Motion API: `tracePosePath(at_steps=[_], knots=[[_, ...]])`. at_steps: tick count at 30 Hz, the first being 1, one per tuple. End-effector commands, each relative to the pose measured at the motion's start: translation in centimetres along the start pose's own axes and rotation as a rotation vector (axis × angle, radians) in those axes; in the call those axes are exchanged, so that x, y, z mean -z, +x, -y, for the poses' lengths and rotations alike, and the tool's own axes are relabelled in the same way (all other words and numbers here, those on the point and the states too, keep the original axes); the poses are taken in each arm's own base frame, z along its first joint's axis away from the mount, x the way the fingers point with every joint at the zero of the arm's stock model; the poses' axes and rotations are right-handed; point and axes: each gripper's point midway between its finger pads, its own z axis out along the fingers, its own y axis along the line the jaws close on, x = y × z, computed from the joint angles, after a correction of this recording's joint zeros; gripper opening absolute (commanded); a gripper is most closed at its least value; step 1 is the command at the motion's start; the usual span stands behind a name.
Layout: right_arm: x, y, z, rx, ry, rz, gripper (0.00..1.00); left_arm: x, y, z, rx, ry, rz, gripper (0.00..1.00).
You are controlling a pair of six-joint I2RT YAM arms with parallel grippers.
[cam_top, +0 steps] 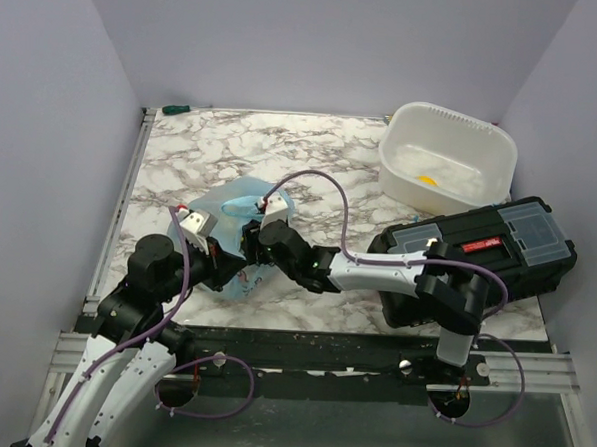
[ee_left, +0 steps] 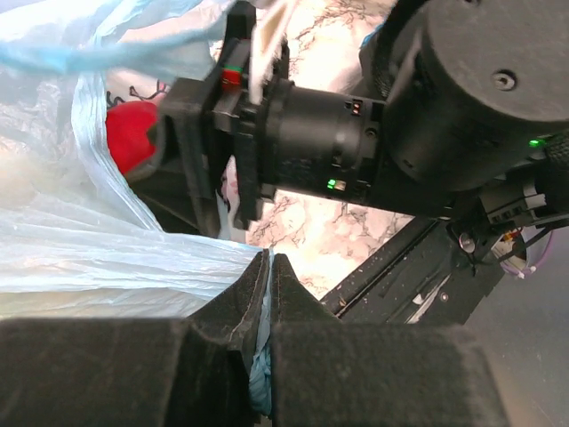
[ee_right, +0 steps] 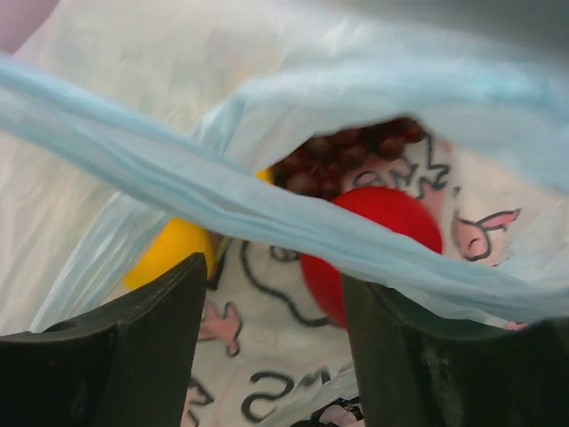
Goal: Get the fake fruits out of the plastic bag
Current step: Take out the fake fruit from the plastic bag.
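Marble table (cam_top: 312,154): black toolbox (cam_top: 518,245) near right, white tub (cam_top: 487,163) far right, likely drop spot for fruit. Bag (cam_top: 229,205) lies left of centre, mouth toward right arm. Left gripper (ee_left: 269,267) clamped tight on bag's near edge, probably to pin it and hold mouth open. Right gripper (ee_right: 271,280) inside mouth, jaws apart, holding nothing. Inside bag: red fruit (ee_right: 382,222) just ahead between fingers, yellow fruit (ee_right: 169,249) left, grapes (ee_right: 356,151) behind.

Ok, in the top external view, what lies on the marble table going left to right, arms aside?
From the left: small dark-green object at the far edge → thin light-blue translucent plastic bag → white rectangular plastic tub. The black plastic case overlaps the tub sideways, so it is left out.
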Motion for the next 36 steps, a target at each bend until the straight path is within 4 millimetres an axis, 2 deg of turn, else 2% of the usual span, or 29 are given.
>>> tracePosePath(at_steps=[1,4,6,13,17,23,28,31,33,36], knots=[[-1.3,0.4,4.6,0.182,0.232,-0.011,0.7,-0.2,0.0,0.7,-0.018,0.046,-0.011,0.0],[-1.8,1.4,5.9,0.209,0.266,-0.033,0.85,-0.2,-0.1,0.7,-0.018,0.043,-0.01,0.0],[-2.3,2.1,6.6,0.218,0.279,-0.047,0.92,-0.2,0.0,0.7,-0.017,0.044,-0.009,0.0],[-4.1,4.6,7.1,0.232,0.292,-0.091,0.91,-0.7,0.3,0.4,-0.004,0.036,-0.037,0.0],[-4.4,4.1,6.8,0.229,0.282,-0.07,0.83,-0.7,0.3,0.4,-0.002,0.036,-0.041,0.0],[-3.5,1.8,6.2,0.204,0.258,-0.013,0.55,-0.8,0.4,0.4,0.001,0.034,-0.048,0.0],[-1.8,-0.2,4.6,0.151,0.172,0.017,0.35,-0.7,0.3,0.2,-0.001,0.025,-0.035,0.0],[-0.1,-1.9,3.3,0.084,0.098,0.05,0.23,-0.6,0.2,0.2,-0.001,0.021,-0.033,0.0],[1.1,-2.9,1.9,0.033,0.015,0.054,0.2,-0.5,0.2,0.1,-0.001,0.015,-0.029,0.0],[3.2,-3.7,-2.2,-0.014,-0.21,0.023,0.15,-0.4,0.0,-0.1,-0.001,-0.001,-0.017,0.0]])
